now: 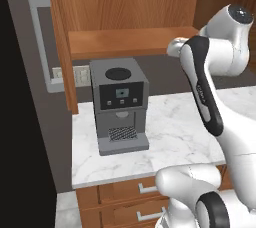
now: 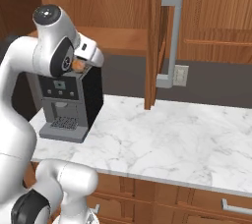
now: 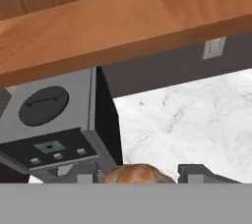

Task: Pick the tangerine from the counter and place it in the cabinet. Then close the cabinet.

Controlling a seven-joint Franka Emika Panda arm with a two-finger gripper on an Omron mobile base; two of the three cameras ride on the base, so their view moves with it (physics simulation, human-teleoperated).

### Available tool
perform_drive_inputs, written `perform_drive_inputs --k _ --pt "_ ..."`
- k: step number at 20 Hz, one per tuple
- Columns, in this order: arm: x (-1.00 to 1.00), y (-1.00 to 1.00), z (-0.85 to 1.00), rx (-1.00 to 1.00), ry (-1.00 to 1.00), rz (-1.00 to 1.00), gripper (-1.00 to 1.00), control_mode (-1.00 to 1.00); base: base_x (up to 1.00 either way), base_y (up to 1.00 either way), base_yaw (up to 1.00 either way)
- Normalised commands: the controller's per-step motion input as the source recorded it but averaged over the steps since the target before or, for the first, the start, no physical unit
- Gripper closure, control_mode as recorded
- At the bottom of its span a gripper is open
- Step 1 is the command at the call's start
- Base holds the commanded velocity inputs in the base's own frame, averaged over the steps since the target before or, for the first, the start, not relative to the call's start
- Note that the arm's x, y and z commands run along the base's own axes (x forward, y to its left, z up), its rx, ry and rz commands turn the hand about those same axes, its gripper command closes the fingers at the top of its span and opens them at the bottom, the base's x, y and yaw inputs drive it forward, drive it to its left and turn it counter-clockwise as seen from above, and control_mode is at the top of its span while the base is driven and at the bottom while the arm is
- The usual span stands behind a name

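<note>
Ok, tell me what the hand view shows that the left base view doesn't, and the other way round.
Hand view alone: the tangerine held in the claw, just below the front edge of the cabinet shelf. Left base view alone: the wooden drawers under the counter and the open cabinet door's grey handle. Both share the coffee machine, the marble counter and the cabinet shelf.
</note>
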Motion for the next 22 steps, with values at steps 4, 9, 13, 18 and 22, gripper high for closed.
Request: perform_drive_inputs --k 4,9,13,18,22 --pt "0.68 0.25 0.24 -0.05 -0.24 0.00 1.00 -1.00 0.00 0.00 0.00" --pt "0.78 0.07 0.07 0.00 -0.22 0.01 1.00 -1.00 0.00 0.00 0.00" --pt "0.79 0.00 0.02 0.00 -0.11 0.02 1.00 -1.00 0.00 0.00 0.00" --pt "0.69 0.00 0.17 0.00 -0.01 0.04 1.00 -1.00 0.00 0.00 0.00" --pt "0.68 0.00 0.19 0.00 0.00 0.05 1.00 -1.00 0.00 0.00 0.00"
